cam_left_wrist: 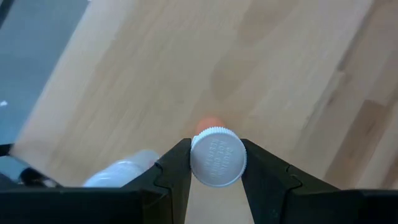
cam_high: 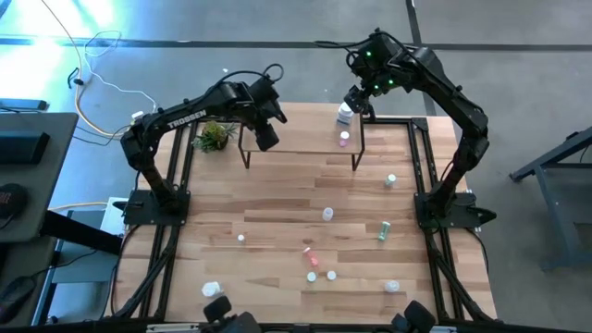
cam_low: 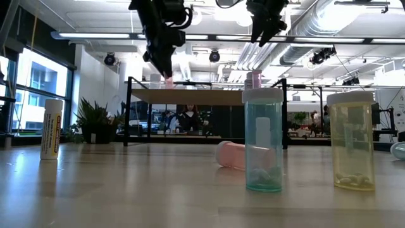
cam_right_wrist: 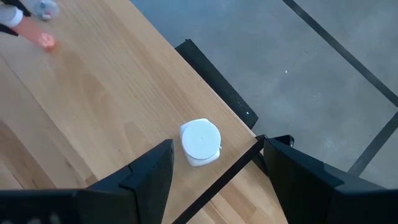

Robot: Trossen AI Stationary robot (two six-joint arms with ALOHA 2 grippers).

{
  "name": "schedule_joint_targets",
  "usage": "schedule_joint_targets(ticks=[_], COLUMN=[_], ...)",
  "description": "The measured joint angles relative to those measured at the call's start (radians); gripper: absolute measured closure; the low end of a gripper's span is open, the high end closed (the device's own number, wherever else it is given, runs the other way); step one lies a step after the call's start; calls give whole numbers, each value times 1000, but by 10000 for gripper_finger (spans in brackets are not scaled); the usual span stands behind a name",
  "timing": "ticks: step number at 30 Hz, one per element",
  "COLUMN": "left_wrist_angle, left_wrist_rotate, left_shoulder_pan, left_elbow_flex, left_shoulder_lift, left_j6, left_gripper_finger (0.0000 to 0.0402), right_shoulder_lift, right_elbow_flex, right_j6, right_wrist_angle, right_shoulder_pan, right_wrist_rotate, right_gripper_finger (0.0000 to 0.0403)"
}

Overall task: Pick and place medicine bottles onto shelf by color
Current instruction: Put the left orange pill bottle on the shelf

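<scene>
The shelf (cam_high: 301, 139) stands at the table's far middle. My left gripper (cam_high: 265, 132) is over its left part, shut on a pink bottle with a white cap (cam_left_wrist: 217, 155); it also shows in the low view (cam_low: 169, 81), at the height of the shelf top. My right gripper (cam_right_wrist: 219, 149) is open above a white-capped bottle (cam_right_wrist: 200, 142) that stands on its base at the shelf's far right corner (cam_high: 344, 114), and touches nothing. A pink bottle (cam_high: 344, 139) stands on the shelf just nearer than the white one. My left gripper pinches the pink bottle by the two sides of its white cap (cam_left_wrist: 198, 163) between its two fingers. The fingers come from above, pointing down. The bottle hangs upright below them over the shelf top; whether its base touches the plank, I cannot tell.
A small potted plant (cam_high: 215, 136) stands left of the shelf. Several small bottles are scattered over the near half of the table, among them a green one (cam_high: 384, 230), a white one (cam_high: 326, 214) and a pink one lying on its side (cam_low: 231, 154).
</scene>
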Motion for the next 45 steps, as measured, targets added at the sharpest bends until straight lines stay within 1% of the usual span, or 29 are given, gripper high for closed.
schedule_joint_targets(ticks=[18, 29, 33, 39, 45], left_wrist_angle=[-5, 1, 2, 2, 2], left_wrist_rotate=[-11, -21, -51, -45, -37], left_shoulder_pan=[0, 0, 0, 0, -6], left_elbow_flex=[0, 0, 0, 0, 0], left_shoulder_lift=[0, 0, 0, -1, -1], left_j6=[17, 34, 44, 44, 62], left_gripper_finger=[284, 246, 231, 213, 211], right_shoulder_lift=[0, 0, 0, 0, -5], right_elbow_flex=[0, 0, 0, 0, 0], right_j6=[0, 0, 9, 31, 82], right_wrist_angle=[0, 0, -11, -111, -170], right_shoulder_pan=[0, 0, 8, 54, 115], right_wrist_rotate=[0, 0, 0, 0, 0], right_gripper_finger=[163, 163, 163, 163, 163])
